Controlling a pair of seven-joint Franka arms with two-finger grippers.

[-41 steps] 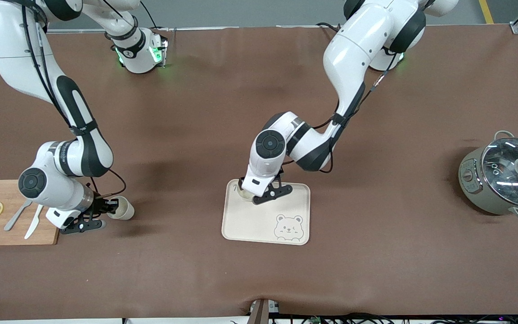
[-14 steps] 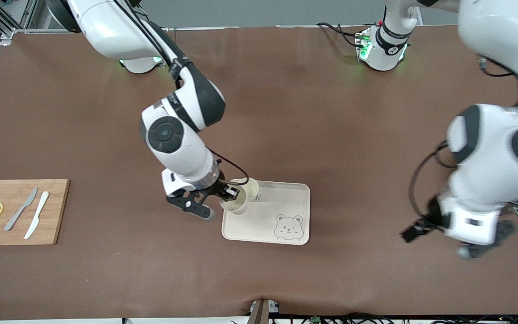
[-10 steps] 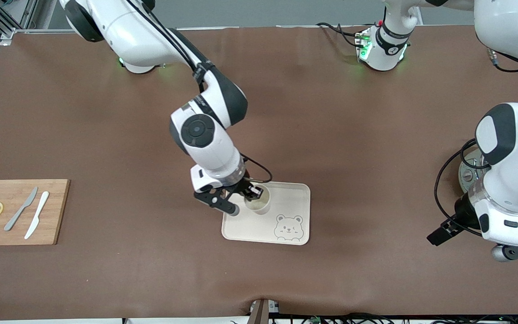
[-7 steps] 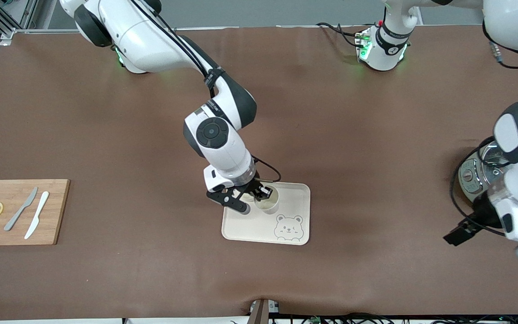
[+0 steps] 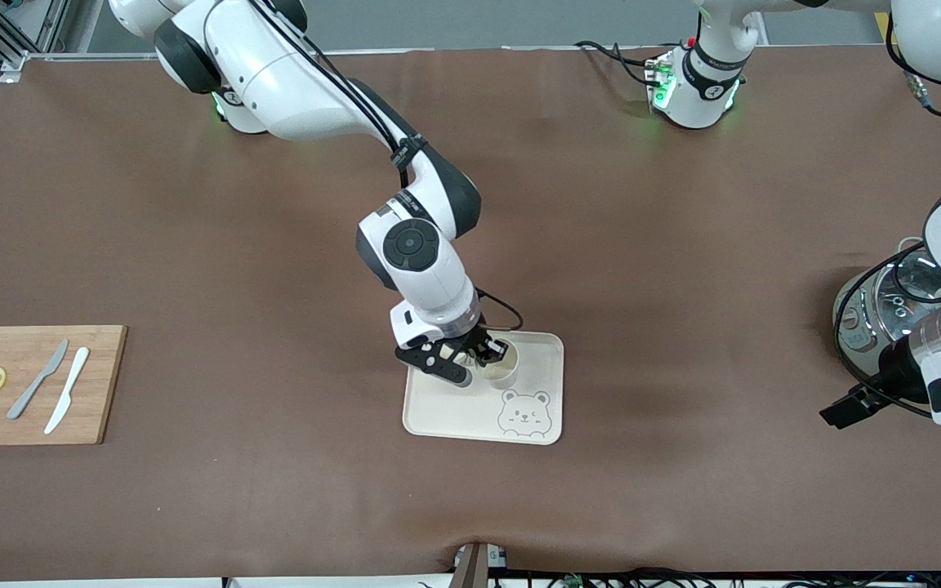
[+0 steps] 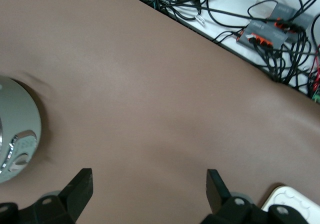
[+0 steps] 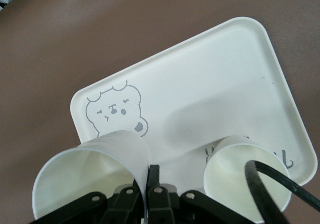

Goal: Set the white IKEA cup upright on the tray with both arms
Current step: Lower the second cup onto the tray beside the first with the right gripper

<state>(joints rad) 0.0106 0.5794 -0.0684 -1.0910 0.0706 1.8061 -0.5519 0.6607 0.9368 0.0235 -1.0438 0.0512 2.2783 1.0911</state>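
Right end effector [image 5: 470, 365] pinches rim of carried cup [image 7: 92, 174], tilted, over tray [image 5: 430, 412]; risk: lowering knocks standing cup [image 7: 247, 171] beside it. Left end effector [image 6: 149, 189] waits spread open, empty, over worktop [image 5: 193, 490] near pot [image 5: 871, 322].

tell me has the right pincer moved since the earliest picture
Yes. The right pincer, shut on a cup, went from beside the cutting board to over the tray.

A robotics lab: two glossy white jointed arms [image 5: 332, 98] bolted to a brown-covered table [image 5: 193, 245], tangled black cables [image 6: 240, 14] at the frame's bottom edge.
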